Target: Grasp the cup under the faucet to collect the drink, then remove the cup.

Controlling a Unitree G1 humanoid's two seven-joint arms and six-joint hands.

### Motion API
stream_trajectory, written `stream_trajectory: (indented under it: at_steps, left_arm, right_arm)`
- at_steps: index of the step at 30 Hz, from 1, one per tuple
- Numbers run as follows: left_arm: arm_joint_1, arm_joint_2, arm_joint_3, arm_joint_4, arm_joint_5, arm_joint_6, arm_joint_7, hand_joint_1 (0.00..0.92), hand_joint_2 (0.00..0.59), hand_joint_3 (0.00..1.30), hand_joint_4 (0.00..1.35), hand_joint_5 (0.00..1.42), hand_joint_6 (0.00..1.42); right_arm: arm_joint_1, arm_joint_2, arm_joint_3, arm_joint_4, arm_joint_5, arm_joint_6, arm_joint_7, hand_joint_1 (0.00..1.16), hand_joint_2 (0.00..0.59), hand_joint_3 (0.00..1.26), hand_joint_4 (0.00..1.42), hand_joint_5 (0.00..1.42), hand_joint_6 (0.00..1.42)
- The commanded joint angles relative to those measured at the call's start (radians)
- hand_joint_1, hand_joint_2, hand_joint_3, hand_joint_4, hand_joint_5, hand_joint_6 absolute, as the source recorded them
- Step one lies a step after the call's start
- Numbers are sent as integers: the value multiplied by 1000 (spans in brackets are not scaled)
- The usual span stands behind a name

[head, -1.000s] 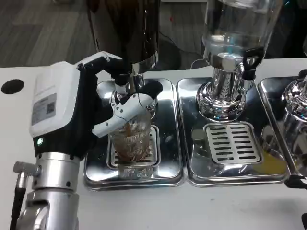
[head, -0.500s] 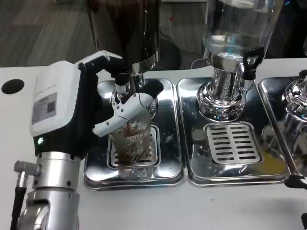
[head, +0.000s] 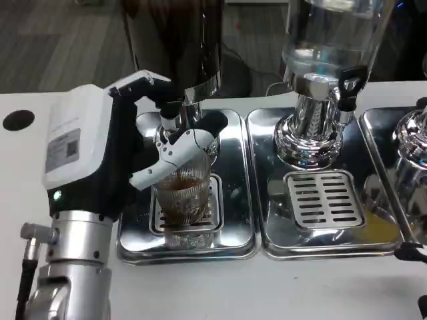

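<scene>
Left hand [head: 143, 147] grasps the ribbed cup [head: 183, 193], which stands on the grate [head: 215, 200] of the left tray [head: 237, 173] under the dark dispenser's faucet [head: 171, 120], partly filled with brown drink

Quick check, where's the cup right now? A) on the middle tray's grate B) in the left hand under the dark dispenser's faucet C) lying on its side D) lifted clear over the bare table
B: the left hand grips the ribbed cup upright over the left tray's grate, below the faucet.
</scene>
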Motion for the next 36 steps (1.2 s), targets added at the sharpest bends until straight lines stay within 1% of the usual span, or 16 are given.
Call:
stream_trajectory:
  at_steps: [1, 6, 13, 23, 24, 25, 26, 27, 28, 33, 35, 36]
  left_arm:
    - [17, 4, -6, 21, -4, -6, -20, 29, 60, 569, 573, 1140, 1293]
    - [23, 5, -2, 16, -8, -9, -20, 30, 62, 569, 573, 1139, 1293]
    - [28, 5, -2, 9, -7, -11, -21, 31, 63, 569, 573, 1139, 1293]
    - [31, 3, -3, 5, -5, -12, -18, 32, 64, 568, 559, 1139, 1293]
    - [31, 3, -3, 6, -6, -13, -18, 32, 64, 519, 525, 1138, 1293]
    - [31, 2, -2, 6, -8, -14, -17, 32, 64, 440, 443, 1107, 1277]
    - [30, 2, -1, 8, -16, -21, -15, 30, 56, 343, 322, 1066, 1237]
    - [29, 3, 3, 12, -27, -34, -7, 29, 55, 273, 225, 1035, 1214]
    - [28, 2, 7, 16, -36, -49, 4, 29, 55, 235, 168, 1019, 1195]
    - [18, -8, 27, 21, -64, -91, 38, 10, 42, 128, 21, 982, 1172]
    - [20, -12, 31, 22, -64, -97, 43, 2, 42, 113, 1, 966, 1158]
    - [21, -14, 33, 22, -64, -100, 44, 0, 42, 112, 0, 935, 1150]
  right_arm:
    - [4, -3, -4, -20, -2, -8, 2, 468, 442, 298, 187, 131, 45]
    - [-2, -10, -7, -29, -11, -5, 2, 468, 442, 298, 189, 132, 31]
    - [-10, -16, -31, -46, -20, -5, -3, 468, 442, 304, 200, 133, 8]
    - [-2, -14, -28, -41, -22, -10, 3, 468, 442, 306, 201, 133, 8]
    - [-3, -14, -28, -38, -23, -11, 2, 468, 442, 306, 201, 133, 8]
    - [-3, -14, -27, -37, -23, -11, 3, 468, 442, 306, 201, 133, 8]
    - [-3, -14, -27, -35, -22, -12, 3, 468, 442, 306, 201, 133, 8]
    - [-4, -14, -26, -34, -21, -12, 4, 468, 442, 306, 201, 133, 8]
    - [-4, -14, -25, -33, -21, -12, 4, 468, 442, 306, 201, 133, 8]
    - [-8, -15, -21, -22, -22, -12, 6, 468, 442, 307, 201, 133, 21]
    - [-9, -15, -20, -16, -18, -12, 7, 468, 442, 307, 201, 133, 22]
    - [-10, -16, -19, -15, -16, -12, 7, 468, 442, 307, 201, 133, 23]
